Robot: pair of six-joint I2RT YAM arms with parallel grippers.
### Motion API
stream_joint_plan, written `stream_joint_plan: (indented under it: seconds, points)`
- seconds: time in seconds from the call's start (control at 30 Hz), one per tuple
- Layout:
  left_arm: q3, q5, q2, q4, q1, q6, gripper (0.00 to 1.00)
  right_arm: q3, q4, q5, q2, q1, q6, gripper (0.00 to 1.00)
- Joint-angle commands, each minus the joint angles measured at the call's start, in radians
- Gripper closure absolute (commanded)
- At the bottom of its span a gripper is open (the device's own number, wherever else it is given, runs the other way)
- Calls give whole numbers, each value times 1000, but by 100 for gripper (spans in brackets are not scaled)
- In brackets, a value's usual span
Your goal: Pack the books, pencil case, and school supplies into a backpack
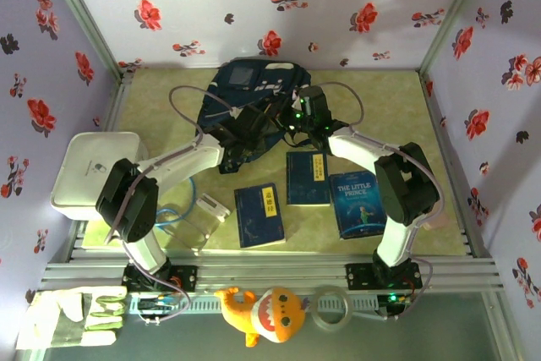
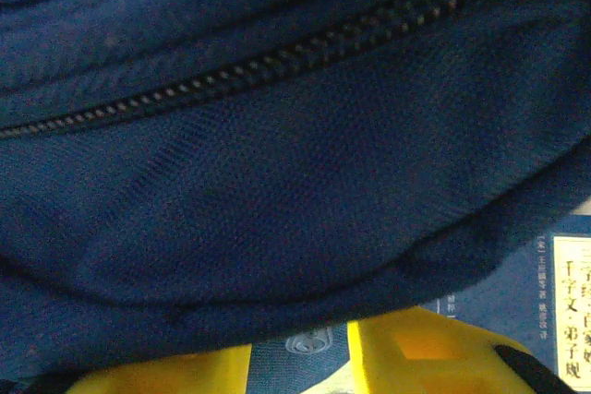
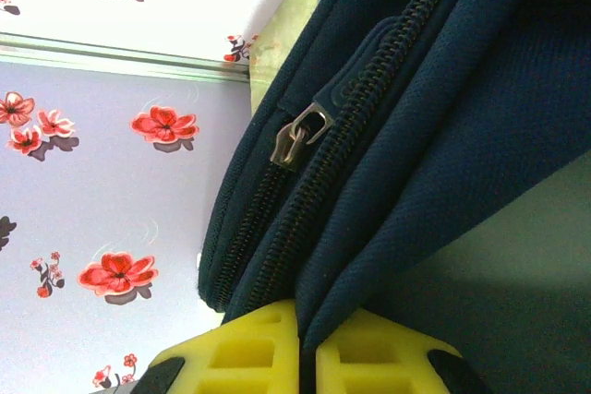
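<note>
The navy backpack (image 1: 249,90) lies at the back centre of the table. My right gripper (image 1: 297,121) is at its right side, and in the right wrist view it (image 3: 307,320) is shut on a fold of the backpack's fabric (image 3: 434,117), just below a metal zipper pull (image 3: 300,140). My left gripper (image 1: 245,137) is at the backpack's near edge. Its yellow fingers (image 2: 434,357) stand apart under the fabric (image 2: 277,209), with the tips hidden. Three books lie in front: two navy (image 1: 259,215) (image 1: 308,177) and one brighter blue (image 1: 357,203). A clear case (image 1: 201,216) lies at the front left.
A white tray (image 1: 89,166) stands at the left edge. Beyond the front rail lie a work glove (image 1: 72,317), an orange plush toy (image 1: 264,314) and a tape roll (image 1: 331,306). Floral walls close in the back and both sides.
</note>
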Motion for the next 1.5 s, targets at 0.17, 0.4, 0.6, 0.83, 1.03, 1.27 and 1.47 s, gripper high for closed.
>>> stream_joint_plan:
  seconds: [0.17, 0.4, 0.6, 0.83, 1.03, 1.27, 1.47]
  points:
    - [46, -99, 43, -66, 1, 16, 66, -8, 105, -23, -78, 1, 14, 90]
    - [31, -138, 7, -80, 0, 15, 75, -12, 99, -5, -83, -5, 7, 90]
    - [-3, -140, -40, -79, 0, 10, 82, -7, 83, 6, -80, -9, -6, 91]
    - [-21, -141, -48, -78, 1, 14, 84, -7, 83, 9, -76, -9, -6, 90]
    - [-22, -144, -34, -80, 1, 16, 74, -7, 83, 9, -78, -9, -6, 90]
    - [-21, -173, -3, -101, 2, 37, 74, -7, 84, 10, -80, -9, -6, 90]
    - [-26, -176, -12, -102, -1, 44, 81, -8, 84, 10, -77, -9, -6, 90]
